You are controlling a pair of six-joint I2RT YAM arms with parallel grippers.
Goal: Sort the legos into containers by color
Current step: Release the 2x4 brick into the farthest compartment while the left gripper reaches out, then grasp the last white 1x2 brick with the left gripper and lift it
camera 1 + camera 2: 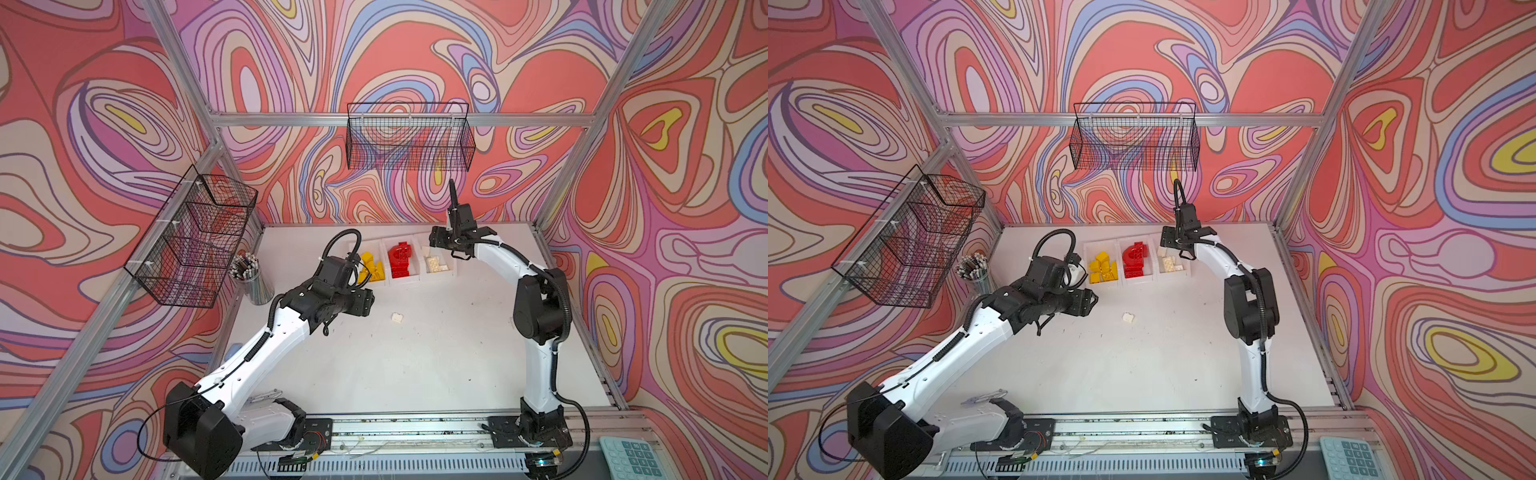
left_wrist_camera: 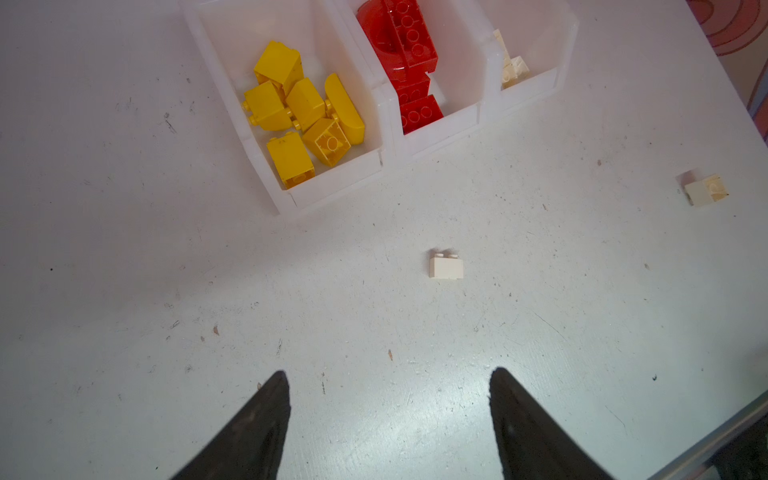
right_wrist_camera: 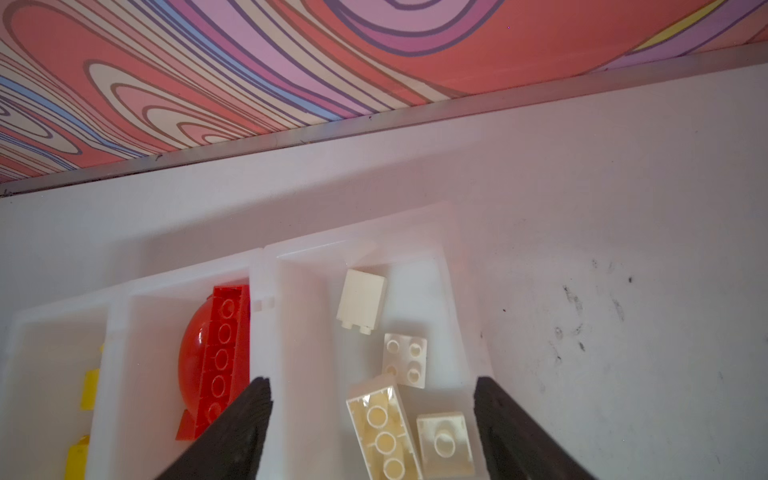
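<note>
The left end effector (image 2: 388,386) hangs over the bare white counter (image 2: 145,257), its two black fingers spread wide with nothing between them. Ahead of it in the left wrist view, a small white brick (image 2: 446,267) lies on its side on the counter, studs turned toward the bins. A second white brick (image 2: 706,190) lies well apart from the first, also outside the bins. In both top views one loose white piece (image 1: 397,318) shows on the open counter, just right of the left end effector, and I cannot tell which of the two bricks it is. The right end effector (image 3: 370,380) hovers above the white-brick bin (image 3: 357,245), its fingers likewise spread and gripping nothing. Beneath it, several white bricks (image 3: 405,359) lie loose on the bin floor, some with studs up and some upside down. This bin is the right end of a row of three joined white bins (image 1: 405,283) standing near the back edge of the counter. The middle bin (image 2: 440,133) holds the red bricks (image 2: 419,112) and a red arch piece (image 2: 376,41). The left bin (image 2: 332,185) holds a heap of yellow bricks (image 2: 303,112), sloped ones among them. A clear cup of pencils (image 1: 249,274) stands at the counter's left edge, below a black wire basket (image 1: 195,237).
</note>
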